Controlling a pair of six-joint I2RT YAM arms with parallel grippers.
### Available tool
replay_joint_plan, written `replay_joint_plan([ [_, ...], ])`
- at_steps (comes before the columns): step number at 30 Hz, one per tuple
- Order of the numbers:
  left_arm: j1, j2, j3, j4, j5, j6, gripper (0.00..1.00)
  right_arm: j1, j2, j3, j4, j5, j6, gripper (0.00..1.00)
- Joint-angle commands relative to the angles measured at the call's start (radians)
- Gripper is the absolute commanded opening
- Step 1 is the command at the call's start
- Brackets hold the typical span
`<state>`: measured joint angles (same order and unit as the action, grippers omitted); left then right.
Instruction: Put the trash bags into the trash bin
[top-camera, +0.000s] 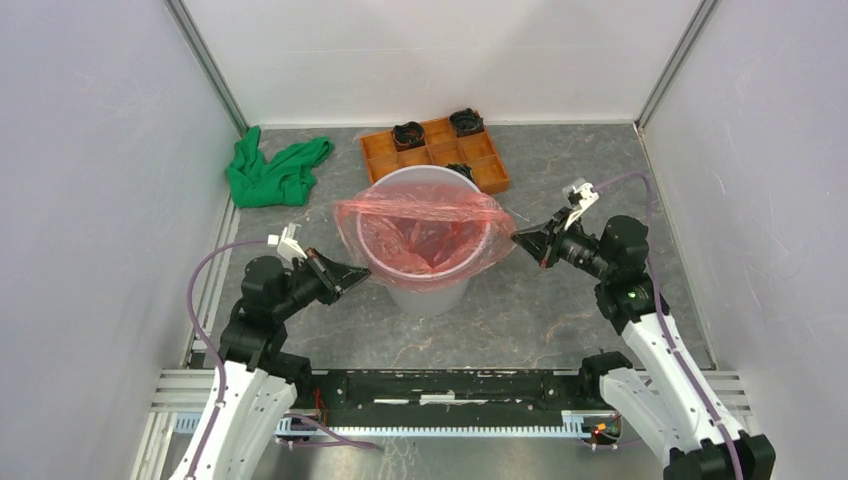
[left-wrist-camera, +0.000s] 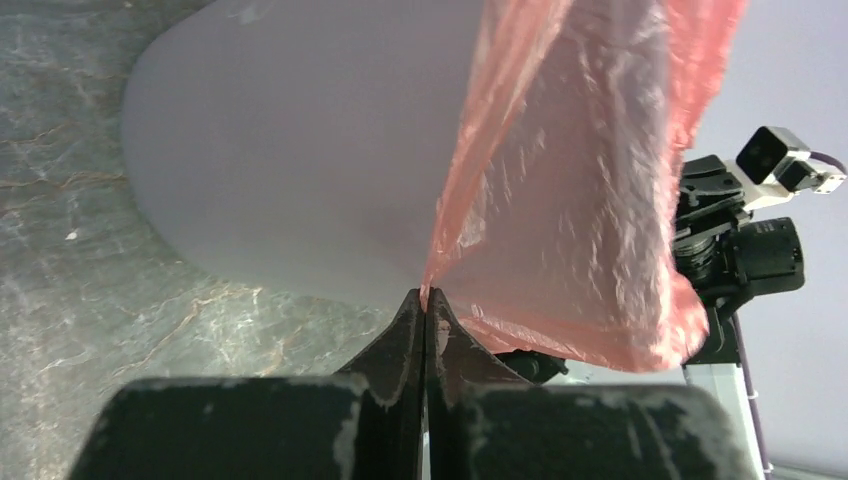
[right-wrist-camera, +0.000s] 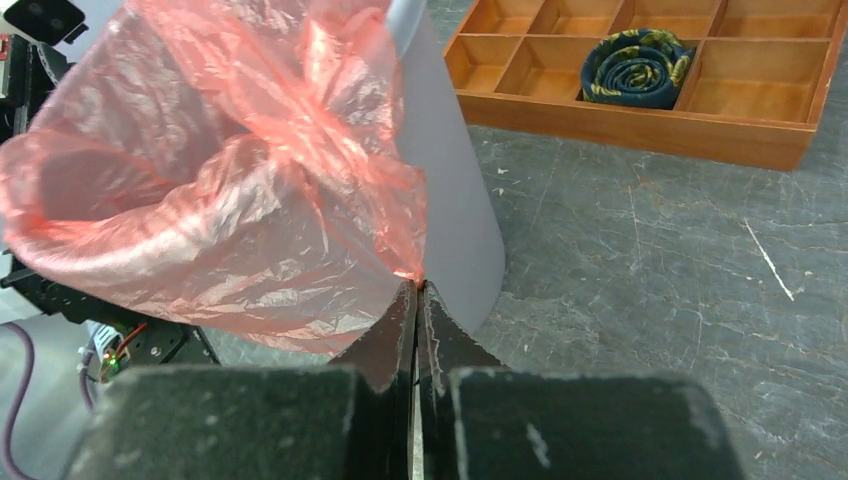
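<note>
The light grey trash bin (top-camera: 428, 292) stands upright mid-table. The red-orange trash bag (top-camera: 425, 218) is spread over its mouth, hanging inside and draped down the near rim on both sides. My left gripper (top-camera: 366, 270) is shut on the bag's left edge, beside the bin wall (left-wrist-camera: 290, 150); the film (left-wrist-camera: 580, 190) rises from its tips (left-wrist-camera: 424, 296). My right gripper (top-camera: 517, 237) is shut on the bag's right edge; the film (right-wrist-camera: 210, 190) fans out left of its tips (right-wrist-camera: 415, 287), in front of the bin (right-wrist-camera: 450, 180).
An orange compartment tray (top-camera: 437, 152) sits just behind the bin, with dark rolled items in some cells (right-wrist-camera: 635, 70). A green cloth (top-camera: 272, 172) lies at the back left. White walls close in the left, right and back.
</note>
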<state>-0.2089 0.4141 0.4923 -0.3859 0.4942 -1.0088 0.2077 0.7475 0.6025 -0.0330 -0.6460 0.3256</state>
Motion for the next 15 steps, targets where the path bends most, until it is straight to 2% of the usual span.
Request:
replay_joint_plan([
  [1,0.003,0.072,0.028,0.015,-0.044,0.083,0.02,0.002,0.077,-0.035,0.180,0.035,0.015,0.00],
  [4,0.003,0.178,0.057,0.037,-0.074,0.127,0.02,0.018,0.154,-0.047,0.283,0.106,0.001,0.01],
  [7,0.003,0.257,0.099,-0.004,-0.131,0.194,0.03,0.023,0.219,0.010,0.194,0.186,-0.084,0.10],
  [9,0.003,0.264,0.149,-0.113,-0.194,0.252,0.16,0.030,0.216,0.062,0.076,0.230,-0.147,0.20],
  [13,0.003,0.151,0.230,-0.246,-0.327,0.289,0.54,0.068,0.098,0.112,-0.130,0.407,-0.237,0.37],
  [15,0.003,0.116,0.268,-0.293,-0.371,0.301,0.67,0.089,0.037,0.140,-0.203,0.509,-0.264,0.44],
])
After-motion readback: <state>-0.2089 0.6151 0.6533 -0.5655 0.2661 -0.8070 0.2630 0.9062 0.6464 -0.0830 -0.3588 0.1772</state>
